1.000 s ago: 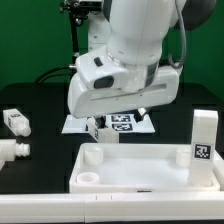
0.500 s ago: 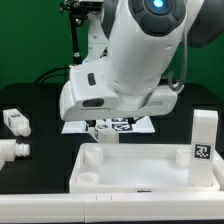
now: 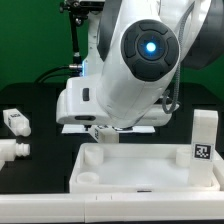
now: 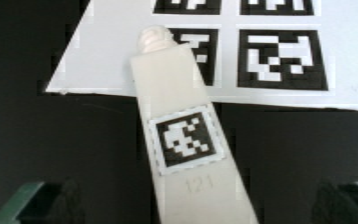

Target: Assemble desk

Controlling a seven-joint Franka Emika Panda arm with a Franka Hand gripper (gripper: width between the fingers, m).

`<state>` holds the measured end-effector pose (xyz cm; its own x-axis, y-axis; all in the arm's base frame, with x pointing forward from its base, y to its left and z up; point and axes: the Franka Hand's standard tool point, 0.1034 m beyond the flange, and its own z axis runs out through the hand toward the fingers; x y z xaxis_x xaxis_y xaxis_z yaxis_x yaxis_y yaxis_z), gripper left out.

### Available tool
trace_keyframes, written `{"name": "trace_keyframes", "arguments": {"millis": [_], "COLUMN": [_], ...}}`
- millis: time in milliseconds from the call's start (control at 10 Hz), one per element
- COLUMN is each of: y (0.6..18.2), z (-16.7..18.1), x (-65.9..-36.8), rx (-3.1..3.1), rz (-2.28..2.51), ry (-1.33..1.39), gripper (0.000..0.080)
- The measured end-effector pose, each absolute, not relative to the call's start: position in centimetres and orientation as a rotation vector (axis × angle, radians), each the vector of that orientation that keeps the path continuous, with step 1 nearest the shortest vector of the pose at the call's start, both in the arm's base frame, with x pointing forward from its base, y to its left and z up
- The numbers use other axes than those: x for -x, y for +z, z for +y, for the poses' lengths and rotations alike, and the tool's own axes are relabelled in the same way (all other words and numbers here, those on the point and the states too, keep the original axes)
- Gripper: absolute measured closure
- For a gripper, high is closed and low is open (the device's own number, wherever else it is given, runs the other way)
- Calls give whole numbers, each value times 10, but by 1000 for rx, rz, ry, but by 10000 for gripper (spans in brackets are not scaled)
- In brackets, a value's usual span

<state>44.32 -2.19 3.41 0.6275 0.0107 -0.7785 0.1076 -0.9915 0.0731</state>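
The white desk top [image 3: 140,168] lies at the front of the black table, rim up, with round holes at its corners. One square leg [image 3: 204,137] stands upright at its near right corner, tag facing front. Two more legs [image 3: 14,122] [image 3: 12,150] lie at the exterior view's left. In the wrist view a fourth leg [image 4: 179,120] lies on the table with its peg end on the marker board [image 4: 265,45]. My gripper [image 4: 194,205] is open, its fingers [image 4: 34,200] astride the leg's tagged end without touching it. In the exterior view the arm mostly hides the gripper's fingers.
The large white arm body [image 3: 140,60] fills the middle of the exterior view and hides most of the marker board [image 3: 74,127]. A green wall stands behind the table. The table's front edge runs just below the desk top.
The arm has swung toward the exterior view's left and come lower, turning its blue-lit joint to the camera. It now covers most of the marker board and part of the lying leg. The parts have not moved.
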Motion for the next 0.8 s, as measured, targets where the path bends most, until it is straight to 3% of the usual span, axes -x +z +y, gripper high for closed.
{"name": "trace_keyframes", "arguments": {"millis": [800], "y": [13], "z": [-35], "x": [-428], "rx": [-2674], "rz": [-39], "ry": [-1362], "gripper": [162]}}
